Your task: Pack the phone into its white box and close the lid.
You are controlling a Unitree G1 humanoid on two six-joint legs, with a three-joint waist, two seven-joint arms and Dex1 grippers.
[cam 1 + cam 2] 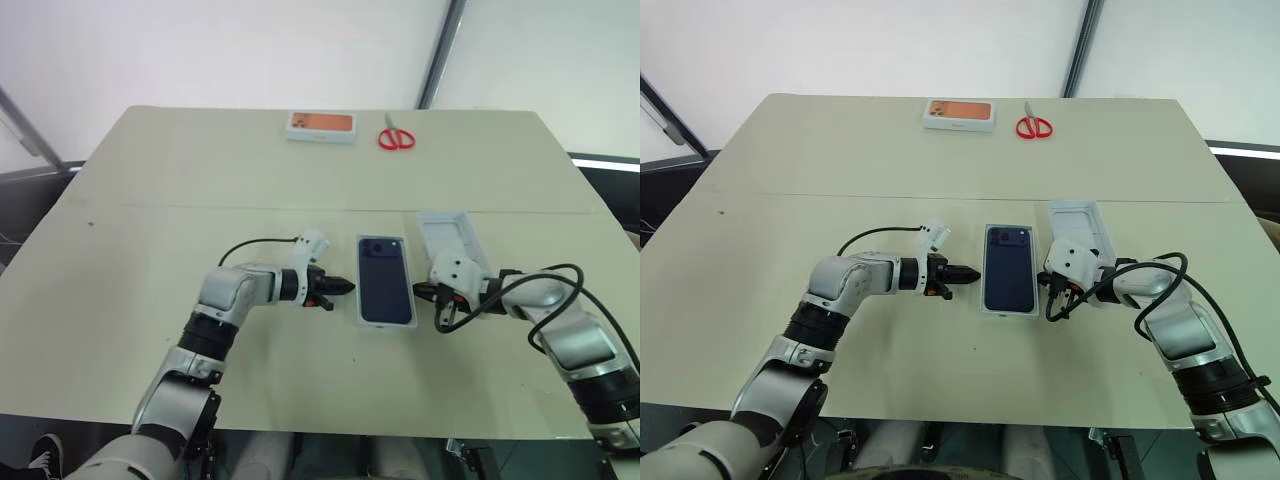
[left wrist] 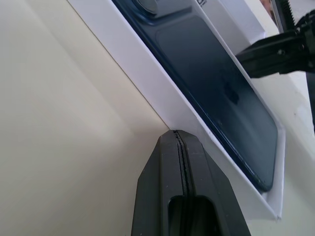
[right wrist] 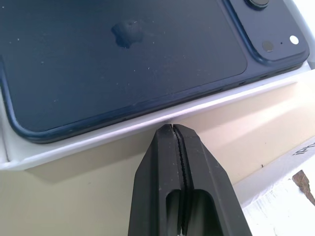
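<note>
The dark navy phone (image 1: 385,278) lies back up inside the white box (image 1: 361,300) at the middle of the table, its camera bump at the far end. Just right of the box lies the lid (image 1: 446,234), open side up, its near end hidden under my right wrist. My left gripper (image 1: 346,287) is shut and empty, its tip almost at the box's left wall (image 2: 162,98). On the other side, my right gripper (image 3: 172,129) is also shut and empty, pointing at the box's right wall (image 3: 123,130), with a small gap between them.
A white box with an orange picture (image 1: 321,126) and red scissors (image 1: 395,137) lie near the table's far edge. A seam runs across the beige table (image 1: 150,220) behind the box.
</note>
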